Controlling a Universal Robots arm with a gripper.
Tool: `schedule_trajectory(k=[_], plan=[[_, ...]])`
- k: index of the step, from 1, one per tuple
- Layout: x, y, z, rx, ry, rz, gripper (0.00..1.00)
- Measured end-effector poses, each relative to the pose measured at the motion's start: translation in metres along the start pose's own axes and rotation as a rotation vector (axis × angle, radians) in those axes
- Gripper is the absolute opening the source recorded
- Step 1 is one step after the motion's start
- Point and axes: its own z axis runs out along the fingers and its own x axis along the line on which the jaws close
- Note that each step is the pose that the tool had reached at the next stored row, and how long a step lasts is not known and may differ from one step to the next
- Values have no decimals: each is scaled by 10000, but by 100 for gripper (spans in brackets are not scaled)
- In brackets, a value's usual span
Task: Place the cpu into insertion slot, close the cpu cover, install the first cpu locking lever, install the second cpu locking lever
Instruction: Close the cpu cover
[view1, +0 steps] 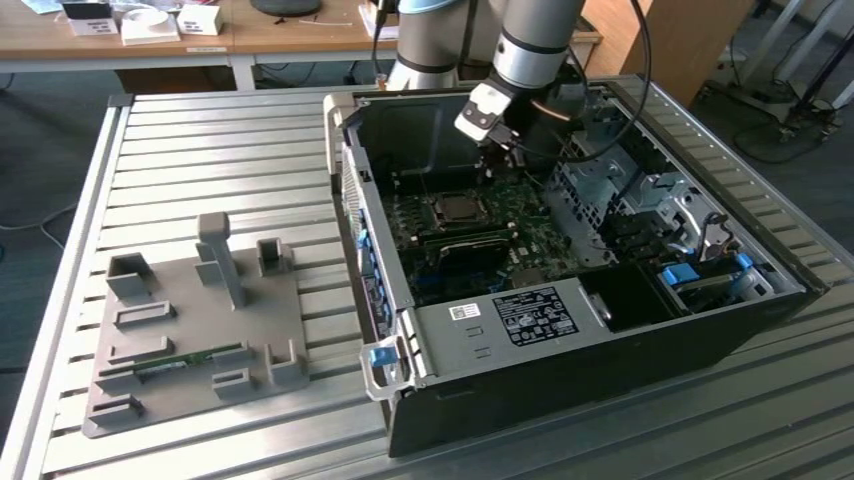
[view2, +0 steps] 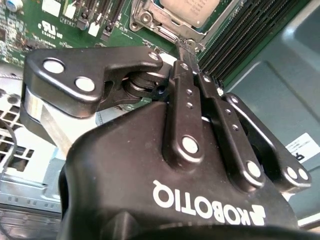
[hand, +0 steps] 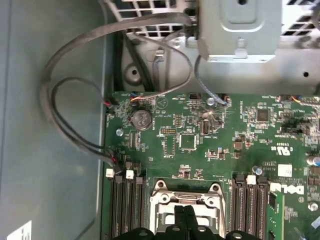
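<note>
The computer case (view1: 561, 340) lies open on the table, with the green motherboard (hand: 200, 145) inside it. On the board the cpu (view2: 190, 7), with its silvery top, rests in the insertion slot (view1: 461, 208). The cpu cover (view2: 150, 17) lies flat around it as a metal frame. My gripper (view2: 187, 50) is shut, its two black fingers (view2: 182, 80) pressed together. The tips sit right at the edge of the cover frame (hand: 187, 200), seen in both wrist views. In the exterior view my gripper (view1: 505, 152) hangs inside the case, just behind the slot. I cannot make out the locking levers clearly.
Long black memory slots (hand: 125, 205) flank the socket on both sides. Grey cables (hand: 65, 100) loop along the case wall, and a metal drive cage (view1: 627, 190) stands at the exterior view's right. A grey fixture plate (view1: 200, 330) holding a memory stick (view1: 174, 362) lies on the slatted table.
</note>
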Motion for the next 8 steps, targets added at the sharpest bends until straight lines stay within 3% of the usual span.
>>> schedule_trajectory(k=[8], plan=[[0, 0, 3, 70, -6, -1385, 11]])
